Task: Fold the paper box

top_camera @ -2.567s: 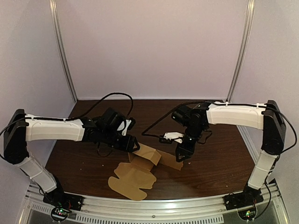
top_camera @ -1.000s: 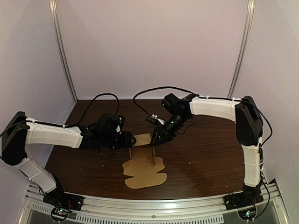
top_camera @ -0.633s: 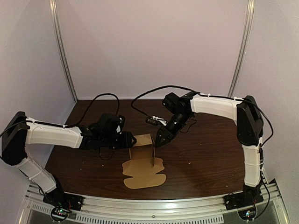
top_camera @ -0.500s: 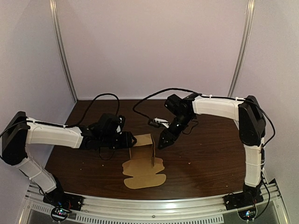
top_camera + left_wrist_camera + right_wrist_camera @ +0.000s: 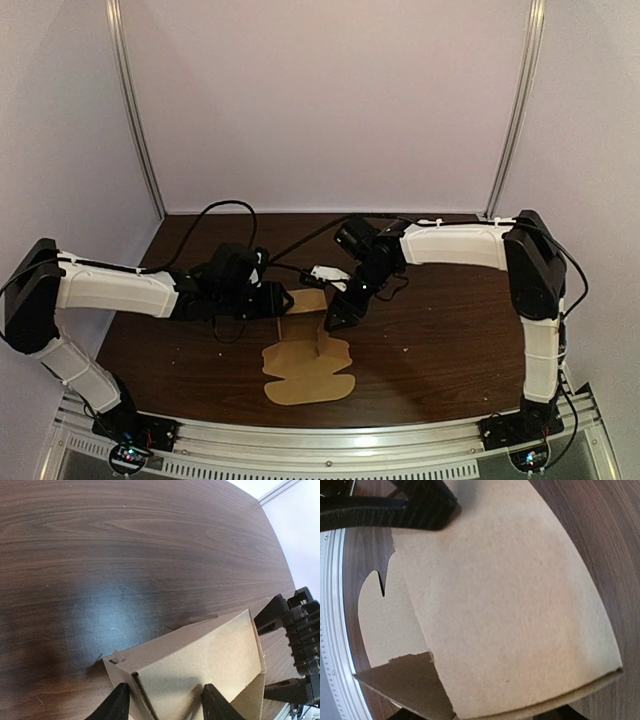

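The paper box point(image 5: 306, 340) sits a little left of the middle of the dark wooden table point(image 5: 450, 330), between the two arms. It is half formed. Its brown far wall point(image 5: 200, 660) stands upright, a short side wall rises at the left end, and its scalloped flaps point(image 5: 300, 380) lie flat on the table toward the near edge.

The left gripper point(image 5: 277, 300) reaches in from the left at the box's left end. In its wrist view its fingers point(image 5: 117, 705) stand a moderate way apart with the corner of the box between them. I cannot tell whether they press the card.

The right gripper point(image 5: 336, 316) comes in from the far right to the box's right end. Its jaws are spread wide, one on each side of the far wall's right edge. In its own wrist view one black finger point(image 5: 395, 505) lies along the top of the panel, which fills most of the frame.

A metal rail point(image 5: 350, 440) runs along the near edge of the table.
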Action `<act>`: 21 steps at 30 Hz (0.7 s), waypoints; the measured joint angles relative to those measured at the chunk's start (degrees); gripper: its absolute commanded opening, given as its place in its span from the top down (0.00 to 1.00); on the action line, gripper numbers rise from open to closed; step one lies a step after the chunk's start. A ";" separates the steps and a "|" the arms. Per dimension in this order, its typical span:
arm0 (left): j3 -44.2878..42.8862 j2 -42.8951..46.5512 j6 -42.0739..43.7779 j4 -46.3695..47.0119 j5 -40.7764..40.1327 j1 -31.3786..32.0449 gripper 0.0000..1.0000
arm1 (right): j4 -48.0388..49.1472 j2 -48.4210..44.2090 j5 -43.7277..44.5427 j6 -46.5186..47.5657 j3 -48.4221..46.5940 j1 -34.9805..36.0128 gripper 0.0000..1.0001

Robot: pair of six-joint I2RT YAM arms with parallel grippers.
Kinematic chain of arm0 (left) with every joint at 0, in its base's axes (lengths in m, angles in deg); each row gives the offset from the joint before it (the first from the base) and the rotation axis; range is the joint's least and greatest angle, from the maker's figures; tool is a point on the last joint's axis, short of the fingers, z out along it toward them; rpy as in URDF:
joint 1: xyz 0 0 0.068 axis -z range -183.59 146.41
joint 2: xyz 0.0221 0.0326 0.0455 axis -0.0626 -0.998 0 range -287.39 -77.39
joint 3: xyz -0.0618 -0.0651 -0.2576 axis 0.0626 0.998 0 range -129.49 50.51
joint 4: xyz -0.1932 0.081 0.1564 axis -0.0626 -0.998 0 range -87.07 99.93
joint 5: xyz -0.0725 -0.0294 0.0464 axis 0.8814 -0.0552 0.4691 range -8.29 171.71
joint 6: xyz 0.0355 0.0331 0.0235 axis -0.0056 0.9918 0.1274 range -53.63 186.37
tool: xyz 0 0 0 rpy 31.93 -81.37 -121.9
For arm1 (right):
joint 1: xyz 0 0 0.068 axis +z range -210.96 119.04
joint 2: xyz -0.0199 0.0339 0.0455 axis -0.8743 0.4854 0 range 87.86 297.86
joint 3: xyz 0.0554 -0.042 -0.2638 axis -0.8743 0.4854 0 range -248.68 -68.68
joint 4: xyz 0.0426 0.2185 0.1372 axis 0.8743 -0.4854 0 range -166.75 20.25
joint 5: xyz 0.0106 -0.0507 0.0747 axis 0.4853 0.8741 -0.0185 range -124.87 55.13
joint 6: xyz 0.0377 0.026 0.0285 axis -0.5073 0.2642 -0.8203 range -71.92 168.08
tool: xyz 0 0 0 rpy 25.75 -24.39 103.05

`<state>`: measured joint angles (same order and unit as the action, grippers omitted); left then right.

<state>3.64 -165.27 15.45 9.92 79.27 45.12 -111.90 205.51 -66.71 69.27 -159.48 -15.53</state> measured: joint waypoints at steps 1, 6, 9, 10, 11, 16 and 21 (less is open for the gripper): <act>0.00 0.00 -0.02 -0.02 0.15 0.00 0.48 | 1.44 -0.04 0.57 -0.57 0.37 0.44 0.36; 0.00 0.00 0.00 -0.02 1.22 -0.02 0.48 | 8.11 -0.20 2.60 -4.04 3.43 0.87 0.36; 0.00 -0.22 -0.02 0.26 1.81 -0.02 0.48 | 11.41 -0.20 3.67 -5.49 4.72 0.87 0.36; 0.00 -0.35 -0.02 0.57 2.10 -0.04 0.48 | 12.70 -0.20 4.00 -5.99 5.09 0.87 0.37; 0.00 -0.59 -0.02 0.94 2.40 -0.07 0.48 | 13.40 -0.20 4.35 -6.21 5.27 0.90 0.38; -0.02 -1.40 -0.07 2.43 3.41 -0.31 0.48 | 18.43 -0.44 6.12 -6.97 7.41 0.79 0.52; -0.02 -1.49 -0.68 2.60 3.85 -0.42 0.47 | 21.11 -0.81 9.20 -8.07 7.96 0.70 0.72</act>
<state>3.62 -166.75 14.77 12.52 83.12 44.71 -90.79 204.70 -57.51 61.20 -151.53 -14.83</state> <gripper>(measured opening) 0.525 0.370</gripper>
